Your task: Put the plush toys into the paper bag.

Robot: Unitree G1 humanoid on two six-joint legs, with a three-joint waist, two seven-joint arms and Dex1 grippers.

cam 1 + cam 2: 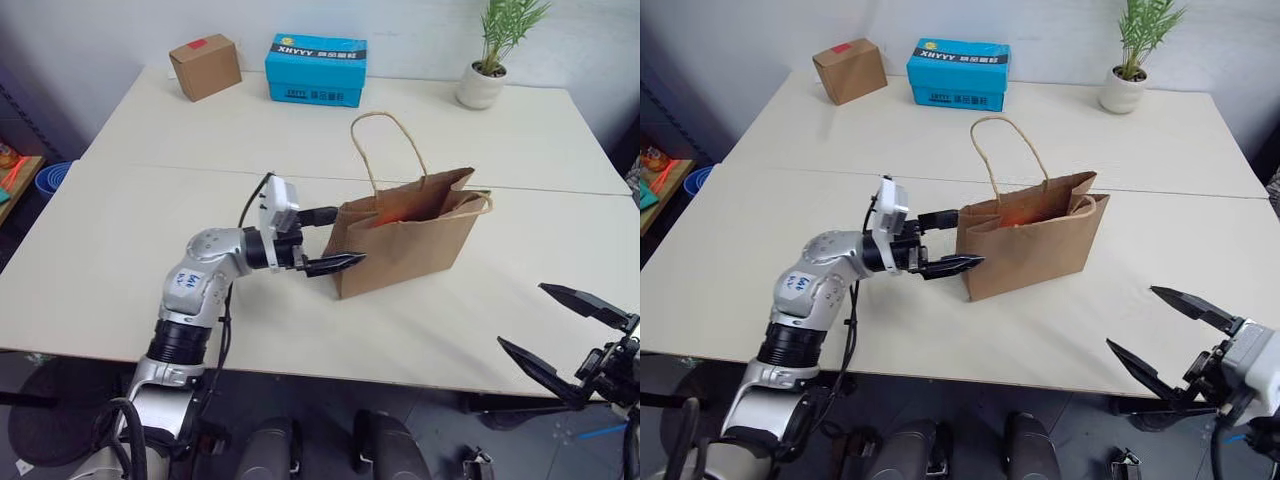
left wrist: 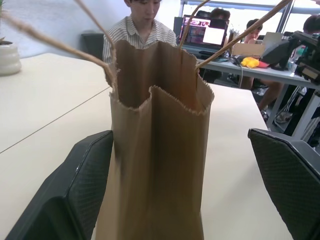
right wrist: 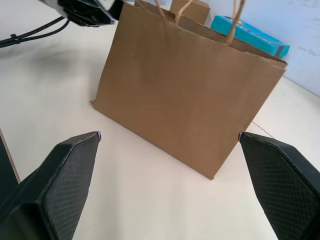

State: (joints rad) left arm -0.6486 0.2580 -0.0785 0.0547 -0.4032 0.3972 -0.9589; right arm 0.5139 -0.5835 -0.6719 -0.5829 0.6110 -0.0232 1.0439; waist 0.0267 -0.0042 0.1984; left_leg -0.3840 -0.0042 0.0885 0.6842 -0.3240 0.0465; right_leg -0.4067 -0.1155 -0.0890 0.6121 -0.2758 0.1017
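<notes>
Left arm reaches level across the white table (image 1: 120, 230), left gripper (image 1: 330, 240) at the narrow end of the paper bag (image 1: 405, 245), jaws wide apart, one finger either side of that end, holding nothing. Right gripper (image 1: 565, 335) hangs at the table's near edge, well apart from the bag, jaws spread wide, empty. Bag stands upright mid-table, mouth open, one cord handle up, bare tabletop all around it. Red-orange glow of plush toys (image 1: 395, 213) shows inside the mouth. Cardboard box (image 1: 205, 66), blue box (image 1: 316, 69) and potted plant (image 1: 490, 60) along the far edge.
</notes>
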